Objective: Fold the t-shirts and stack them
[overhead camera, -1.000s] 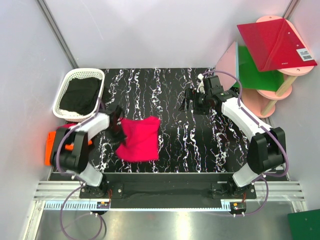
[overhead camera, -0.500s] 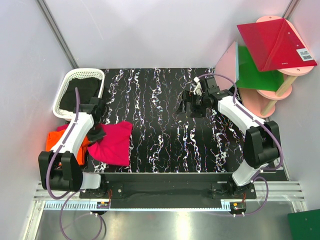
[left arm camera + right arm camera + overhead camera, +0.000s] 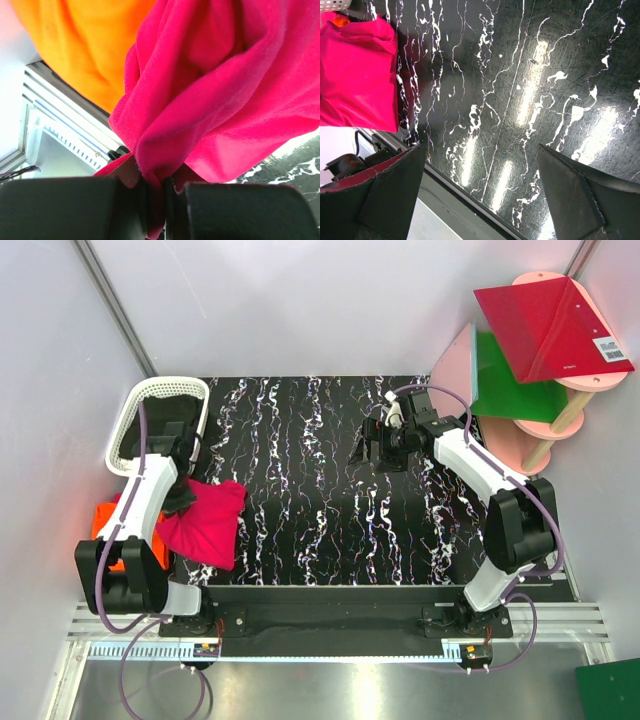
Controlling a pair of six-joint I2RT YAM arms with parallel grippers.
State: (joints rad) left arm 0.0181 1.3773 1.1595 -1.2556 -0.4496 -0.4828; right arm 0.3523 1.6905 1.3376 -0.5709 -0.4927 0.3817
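1. The orange t-shirt [image 3: 102, 520] lies at the table's [image 3: 330, 530] left edge.
2. My left gripper [image 3: 156, 192] is pinched onto the hot pink t-shirt [image 3: 208, 525], which overlaps the orange one. I'd square the edges before releasing.
3. My right gripper [image 3: 372, 448] hovers wide open and empty.

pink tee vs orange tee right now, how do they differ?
The pink t-shirt is pinched in the left gripper; the orange t-shirt is not held. Pink lies mostly uncovered, partly on the black table; orange sits beyond its left edge, largely hidden by pink and the left arm. Both are plain soft cloth.
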